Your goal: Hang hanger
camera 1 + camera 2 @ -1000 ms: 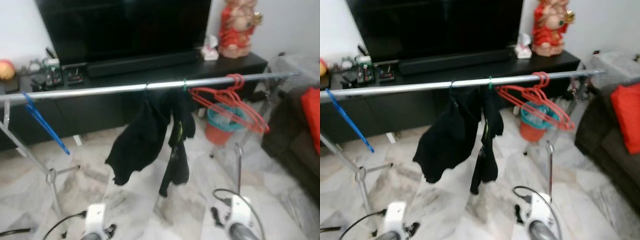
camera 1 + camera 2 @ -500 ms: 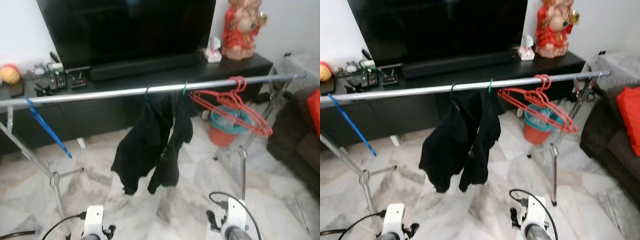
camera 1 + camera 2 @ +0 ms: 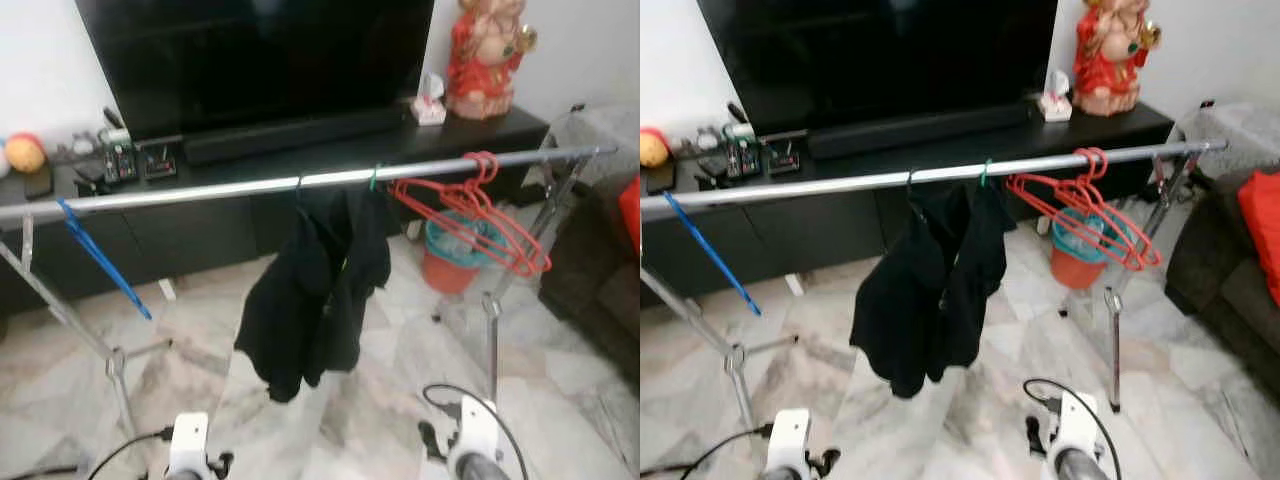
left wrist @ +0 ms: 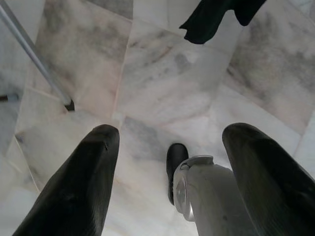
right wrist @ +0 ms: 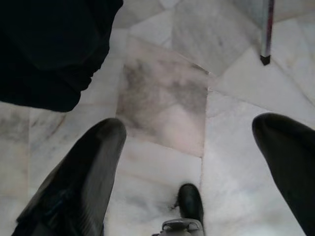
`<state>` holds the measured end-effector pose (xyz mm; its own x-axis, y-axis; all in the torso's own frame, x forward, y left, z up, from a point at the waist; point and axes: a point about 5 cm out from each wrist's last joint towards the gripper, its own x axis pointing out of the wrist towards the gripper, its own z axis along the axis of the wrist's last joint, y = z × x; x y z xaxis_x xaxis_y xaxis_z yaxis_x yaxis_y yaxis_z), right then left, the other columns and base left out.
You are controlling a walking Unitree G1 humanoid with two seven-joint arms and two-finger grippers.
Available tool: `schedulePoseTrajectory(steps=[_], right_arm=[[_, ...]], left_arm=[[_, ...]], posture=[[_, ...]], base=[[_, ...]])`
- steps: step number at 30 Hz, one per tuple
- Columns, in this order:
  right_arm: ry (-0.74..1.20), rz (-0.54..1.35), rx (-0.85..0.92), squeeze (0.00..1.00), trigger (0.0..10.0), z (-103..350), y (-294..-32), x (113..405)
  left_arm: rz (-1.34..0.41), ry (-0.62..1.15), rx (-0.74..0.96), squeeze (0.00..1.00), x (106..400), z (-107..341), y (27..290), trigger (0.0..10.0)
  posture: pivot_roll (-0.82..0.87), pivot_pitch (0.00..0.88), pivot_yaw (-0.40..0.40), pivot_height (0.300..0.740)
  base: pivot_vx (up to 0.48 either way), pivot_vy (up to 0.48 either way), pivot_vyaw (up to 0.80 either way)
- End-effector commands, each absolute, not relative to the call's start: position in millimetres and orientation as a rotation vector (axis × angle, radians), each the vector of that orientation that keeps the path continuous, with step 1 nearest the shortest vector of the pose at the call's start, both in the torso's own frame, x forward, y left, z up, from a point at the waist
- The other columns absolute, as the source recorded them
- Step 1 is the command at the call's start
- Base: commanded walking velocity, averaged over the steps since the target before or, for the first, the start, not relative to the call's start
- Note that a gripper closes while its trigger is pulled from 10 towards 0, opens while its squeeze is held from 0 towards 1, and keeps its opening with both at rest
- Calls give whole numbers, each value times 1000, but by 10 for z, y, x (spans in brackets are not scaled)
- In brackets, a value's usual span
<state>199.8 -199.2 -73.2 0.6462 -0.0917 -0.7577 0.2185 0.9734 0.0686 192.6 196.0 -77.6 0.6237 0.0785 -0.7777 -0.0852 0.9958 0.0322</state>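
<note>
Black fingers, left: left gripper (image 4: 167, 172) hangs low over the marble floor (image 4: 162, 93), fingers spread wide, nothing between them, touching nothing. You can see part of the gripper's own hardware at the bottom of its wrist view.
Black fingers, right: right gripper (image 5: 197, 167) same deal, spread wide and empty, pointed down at the floor, with the hem of the dark garment just ahead of it.
Arms: both wrists sit at the bottom edge of the head view, left arm (image 3: 188, 450) and right arm (image 3: 468, 450), low and well short of the rail.
Garment: black clothing (image 3: 315, 290) hangs off the middle of the rail on a hanger whose hook sits beside a small green hook (image 3: 372, 178). It droops straight down.
Rail: silver clothes rail (image 3: 200, 192) runs left to right across the view, on a metal stand with legs on the floor.
Red hangers: bunch of red hangers (image 3: 475, 215) hooked on the right part of the rail, hooks up top, long axis slanting down toward the right.
Blue hanger: blue hanger (image 3: 100, 258) on the far left end, seen nearly edge-on, slanting down to the right.
Behind rail: orange-and-teal bin (image 3: 448, 258) on the floor.
Right edge: dark sofa (image 3: 600, 290) with a red cushion (image 3: 630, 210).
Far back: black TV cabinet (image 3: 300, 160), big dark TV (image 3: 260, 50), soundbar (image 3: 290, 135), red figurine (image 3: 485, 55), small clutter on the left.
</note>
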Motion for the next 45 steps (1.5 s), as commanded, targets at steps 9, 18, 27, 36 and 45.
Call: schedulePoseTrajectory(steps=[9, 18, 27, 36, 45], right_arm=[[856, -168, 171, 0, 10000, -746, -1926, 1992], [852, -169, 173, 0, 10000, -746, -1923, 1990], [853, -169, 169, 0, 10000, -747, -1931, 1985], [852, -170, 163, 0, 10000, -743, -1943, 1989], [853, -179, 173, 0, 10000, -747, -1933, 1986]], left_arm=[[93, 892, 13, 0, 1924, -769, 2006, 10000], [60, 787, 59, 0, 2003, -698, 2004, 10000], [-7, 559, 99, 0, 2344, -417, 2010, 10000], [-88, -31, 169, 0, 2916, 707, 1876, 10000], [-167, -48, 110, 0, 2887, 857, 1632, 10000]], posture=[[-30, 0, 15, 740], [-25, 0, 19, 740], [-18, 0, 19, 740], [-10, 0, 15, 740], [-25, 0, 21, 740]], base=[[0, 198, -54], [0, 0, 0], [0, 0, 0], [0, 0, 0], [0, 0, 0]])
